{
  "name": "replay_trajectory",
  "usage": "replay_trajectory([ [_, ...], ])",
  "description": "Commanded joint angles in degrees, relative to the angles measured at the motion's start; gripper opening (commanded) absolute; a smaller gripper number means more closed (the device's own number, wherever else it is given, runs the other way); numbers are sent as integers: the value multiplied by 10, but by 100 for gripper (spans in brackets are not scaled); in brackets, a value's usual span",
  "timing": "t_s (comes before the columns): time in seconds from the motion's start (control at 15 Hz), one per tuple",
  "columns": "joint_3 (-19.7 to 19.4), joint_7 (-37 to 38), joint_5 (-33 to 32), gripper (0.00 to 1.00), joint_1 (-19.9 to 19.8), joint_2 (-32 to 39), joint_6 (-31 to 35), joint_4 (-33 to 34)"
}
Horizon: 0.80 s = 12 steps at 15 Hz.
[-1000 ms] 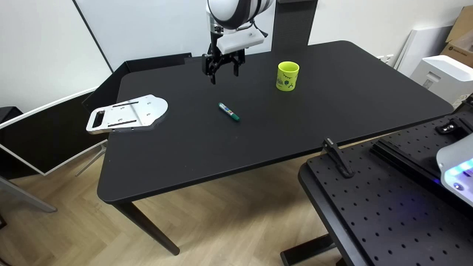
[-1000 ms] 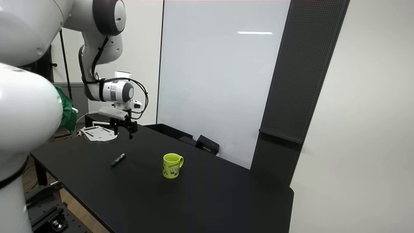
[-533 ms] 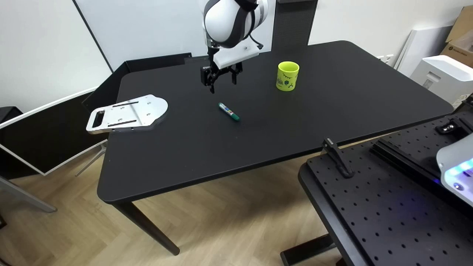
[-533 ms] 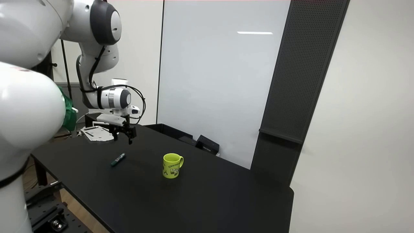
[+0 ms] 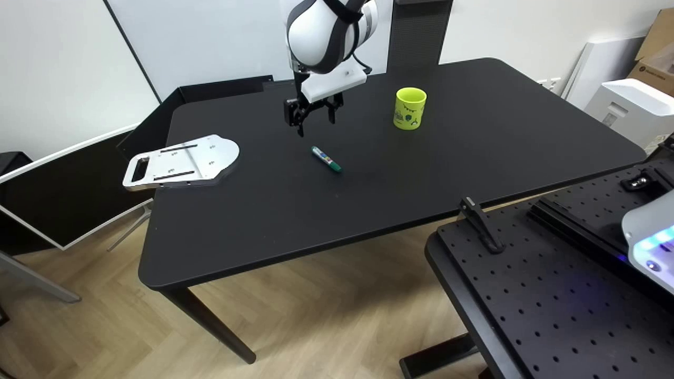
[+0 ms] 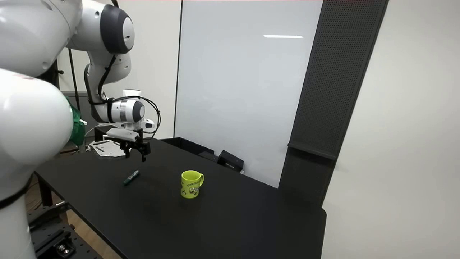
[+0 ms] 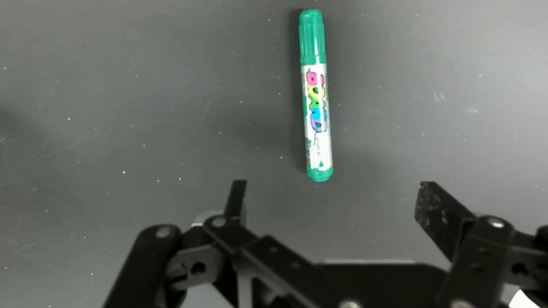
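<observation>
The gripper (image 5: 316, 126) hangs above the desk (image 5: 274, 221), its fingers (image 7: 441, 214) spread wide. Ahead of them in the wrist view, a marker (image 7: 316, 102) lies flat on the desk, well in from every edge, its cap (image 7: 312, 40) toward the long edge opposite the white panel (image 6: 244, 90). A mug (image 5: 408, 113) stands upright, nearer the edge by the panel; a plate (image 5: 181, 158) juts over a short edge.

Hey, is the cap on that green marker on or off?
On. In the wrist view, the green marker has its ribbed cap covering one end, and no writing tip shows.
</observation>
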Motion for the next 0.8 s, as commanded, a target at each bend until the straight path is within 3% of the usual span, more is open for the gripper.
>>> replay_trajectory([
  [0.0,2,1,-2,100,-1,2,-2,4],
  [0.73,4,6,10,100,-1,66,10,29],
])
